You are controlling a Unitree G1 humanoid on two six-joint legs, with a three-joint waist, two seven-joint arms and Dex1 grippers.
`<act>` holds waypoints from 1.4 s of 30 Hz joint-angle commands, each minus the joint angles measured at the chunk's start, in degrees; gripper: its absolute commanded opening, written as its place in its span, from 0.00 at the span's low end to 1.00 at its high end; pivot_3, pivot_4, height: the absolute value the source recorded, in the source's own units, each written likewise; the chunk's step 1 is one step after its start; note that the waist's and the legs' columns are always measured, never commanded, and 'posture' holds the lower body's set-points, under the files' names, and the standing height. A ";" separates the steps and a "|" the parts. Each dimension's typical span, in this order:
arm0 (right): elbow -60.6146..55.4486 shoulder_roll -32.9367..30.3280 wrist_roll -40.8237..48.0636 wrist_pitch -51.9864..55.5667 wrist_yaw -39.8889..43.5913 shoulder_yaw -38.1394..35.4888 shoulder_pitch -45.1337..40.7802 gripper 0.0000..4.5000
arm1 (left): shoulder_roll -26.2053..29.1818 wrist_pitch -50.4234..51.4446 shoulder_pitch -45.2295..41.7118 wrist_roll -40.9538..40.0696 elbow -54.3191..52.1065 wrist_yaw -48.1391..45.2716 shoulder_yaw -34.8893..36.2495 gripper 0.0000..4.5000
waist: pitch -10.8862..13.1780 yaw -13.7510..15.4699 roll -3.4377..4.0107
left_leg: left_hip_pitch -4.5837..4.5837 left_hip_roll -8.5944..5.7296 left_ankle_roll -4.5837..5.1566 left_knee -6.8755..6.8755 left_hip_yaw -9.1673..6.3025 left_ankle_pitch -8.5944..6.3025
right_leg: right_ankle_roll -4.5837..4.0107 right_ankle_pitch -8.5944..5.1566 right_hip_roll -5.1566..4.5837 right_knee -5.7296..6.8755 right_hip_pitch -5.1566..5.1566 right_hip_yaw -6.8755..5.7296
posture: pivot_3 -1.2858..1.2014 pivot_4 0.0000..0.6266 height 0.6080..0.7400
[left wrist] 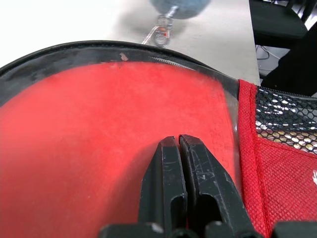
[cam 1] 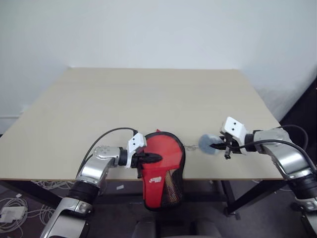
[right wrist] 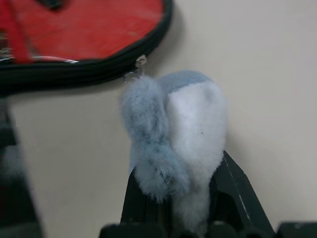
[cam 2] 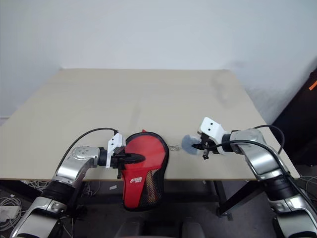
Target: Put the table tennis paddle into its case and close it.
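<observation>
The left gripper [cam 1: 157, 157], jaws together, is pressing on the red paddle-shaped fabric case [cam 1: 163, 171] while the right gripper [cam 1: 216, 145], at 3 o'clock of it, is clamping its fluffy grey-blue tag [cam 1: 207, 144].

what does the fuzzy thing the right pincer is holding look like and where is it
Start at the near edge of the light wooden table, where the red paddle-shaped fabric case hangs partly over. Just to its right, joined to the black zipper rim by a small metal chain, is a fluffy grey-blue and white rounded tag, gripped in the right pincer. It is the only furry, pale item there.
</observation>
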 commanded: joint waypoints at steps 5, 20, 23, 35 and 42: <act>-10.35 -7.64 5.32 -0.17 6.07 -5.51 5.85 0.08 | 0.01 0.27 -1.24 3.03 5.01 -0.68 -1.84 0.00 | 0.00 0.31 0.00 | 0.00 -0.01 0.03 0.02 0.01 -0.02 | -0.01 -0.01 -0.01 -0.05 0.01 0.00 | 0.52 0.00 1.00; -7.15 -4.87 2.34 -0.60 -0.10 -3.50 3.36 0.08 | -0.81 -1.68 -3.91 3.82 8.55 -2.16 -2.36 0.00 | 0.00 0.24 -0.01 | 0.08 0.01 0.02 0.04 0.00 -0.02 | -0.03 -0.01 0.01 -0.06 0.00 -0.01 | 0.52 0.00 1.00; -6.28 -4.36 1.73 -0.80 -0.46 -2.94 2.48 0.08 | -0.96 -2.04 -4.29 4.14 9.17 -2.44 -2.38 0.00 | -0.01 0.23 -0.01 | 0.07 0.01 0.03 0.04 0.00 -0.02 | -0.03 -0.01 0.01 -0.06 0.02 -0.01 | 0.52 0.00 1.00; -9.38 -4.81 2.76 -0.72 1.37 -3.05 4.48 0.08 | -1.38 -2.33 -4.79 4.53 9.85 -3.03 -2.66 0.00 | -0.01 0.07 -0.01 | 0.07 0.01 0.03 0.05 -0.01 -0.02 | -0.02 -0.01 0.01 -0.04 0.10 -0.01 | 0.52 0.00 1.00; -12.84 -5.77 3.27 -1.41 3.20 -3.13 7.47 0.08 | -2.20 -3.32 -6.10 5.44 11.35 -3.46 -3.42 0.00 | -0.02 0.06 -0.02 | 0.10 0.01 0.03 0.07 -0.01 -0.02 | -0.02 -0.01 0.01 -0.04 0.14 -0.02 | 0.52 0.00 1.00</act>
